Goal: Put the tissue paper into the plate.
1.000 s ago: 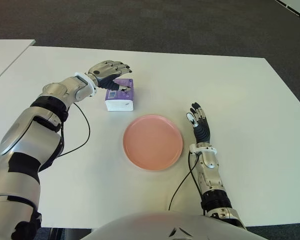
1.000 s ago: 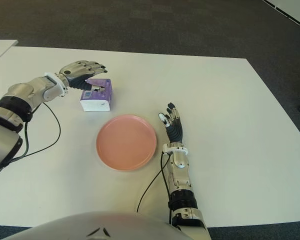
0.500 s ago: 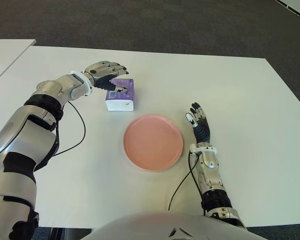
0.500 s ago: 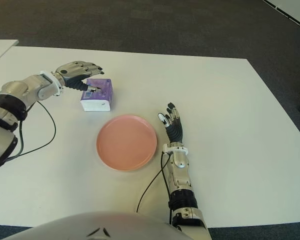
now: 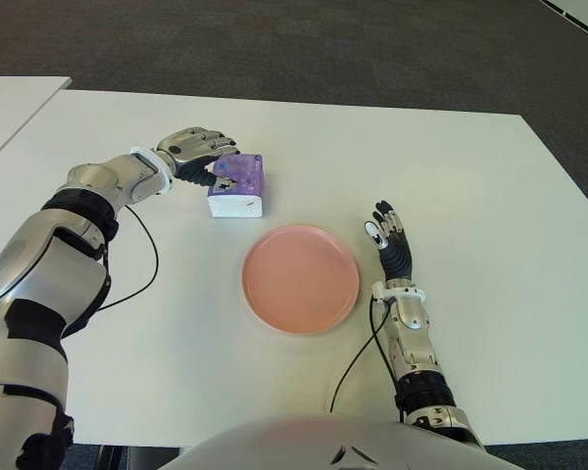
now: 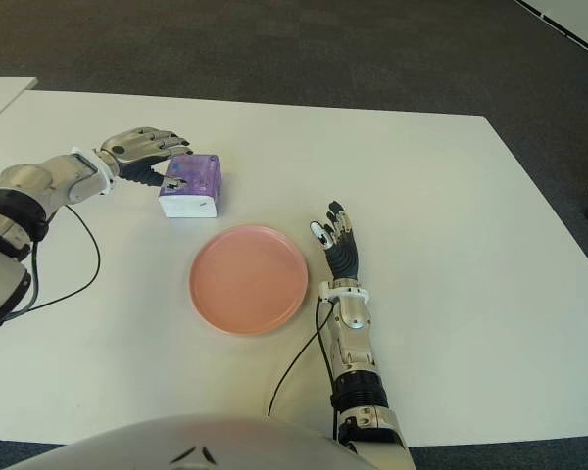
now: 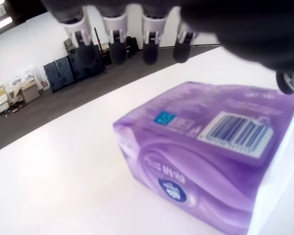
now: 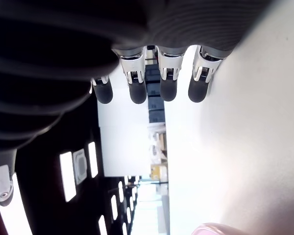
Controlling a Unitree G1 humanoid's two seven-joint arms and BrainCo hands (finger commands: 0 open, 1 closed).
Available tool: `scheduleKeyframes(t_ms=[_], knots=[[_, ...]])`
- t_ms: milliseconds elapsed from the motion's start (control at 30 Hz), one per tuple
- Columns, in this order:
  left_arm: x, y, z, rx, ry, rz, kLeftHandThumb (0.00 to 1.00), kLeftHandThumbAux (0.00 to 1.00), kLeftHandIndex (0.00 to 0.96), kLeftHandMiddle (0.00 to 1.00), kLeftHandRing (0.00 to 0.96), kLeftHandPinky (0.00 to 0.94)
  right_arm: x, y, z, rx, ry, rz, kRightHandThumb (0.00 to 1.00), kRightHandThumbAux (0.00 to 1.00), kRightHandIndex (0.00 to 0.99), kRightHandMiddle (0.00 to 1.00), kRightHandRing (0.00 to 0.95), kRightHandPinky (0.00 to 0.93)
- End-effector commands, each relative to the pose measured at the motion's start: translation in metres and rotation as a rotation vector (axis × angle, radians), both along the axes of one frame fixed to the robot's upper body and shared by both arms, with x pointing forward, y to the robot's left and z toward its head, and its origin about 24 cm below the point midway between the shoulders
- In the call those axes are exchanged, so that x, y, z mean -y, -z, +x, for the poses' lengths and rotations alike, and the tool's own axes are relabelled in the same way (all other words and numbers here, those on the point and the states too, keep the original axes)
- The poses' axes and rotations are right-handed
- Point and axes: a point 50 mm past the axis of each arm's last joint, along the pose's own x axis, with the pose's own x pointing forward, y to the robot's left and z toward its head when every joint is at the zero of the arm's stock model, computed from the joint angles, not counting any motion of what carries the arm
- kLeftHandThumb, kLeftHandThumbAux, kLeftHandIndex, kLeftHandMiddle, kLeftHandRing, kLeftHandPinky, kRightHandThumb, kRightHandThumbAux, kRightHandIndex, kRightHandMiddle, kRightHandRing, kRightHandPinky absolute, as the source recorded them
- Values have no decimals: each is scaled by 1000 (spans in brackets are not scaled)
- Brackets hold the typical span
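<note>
Two robot hands show over the white tabletop [image 5: 470, 186], and only the left one is near the task's thing. The purple tissue pack [image 5: 236, 183] lies flat on the tabletop at about 11 o'clock from the pink plate [image 5: 300, 278], close to its rim but apart from it, so it is not yet in the plate. Its white end faces the plate, and the left wrist view shows a barcode and a small blue label on its top face. The left robot hand [image 5: 196, 152] sits at the pack's 9 o'clock side, palm down, its fingers [image 7: 113, 36] stretched out at the far left corner of the pack; only the thumb shows over the pack's top. The fingers are stretched out and not closed around the pack, so this hand holds nothing; whether any fingertip touches the wrapper cannot be told. The right robot hand [image 5: 391, 242] shows at 3 o'clock from the plate, just beside its rim, its fingers [image 8: 136, 88] straight and relaxed, pointing toward 12 o'clock and grasping nothing. A thin black cable [image 5: 153, 262] runs from the left arm across the tabletop at the plate's 9 o'clock side
</note>
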Motion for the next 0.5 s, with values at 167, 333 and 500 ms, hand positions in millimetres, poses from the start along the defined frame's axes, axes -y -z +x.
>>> scheduleKeyframes(t_ms=[167,333,500], knots=[[-1,20,-5,-34,-13,26,333,83,0,0,0,0,2,23,-13,-117,12,14,398,482,0,0,0,0],[1,25,-6,-47,-17,19,330,85,0,0,0,0,2,22,-14,-111,15,9,393,483,0,0,0,0],[1,29,-7,-58,-18,23,332,85,0,0,0,0,2,21,-14,-111,13,5,387,484,0,0,0,0]])
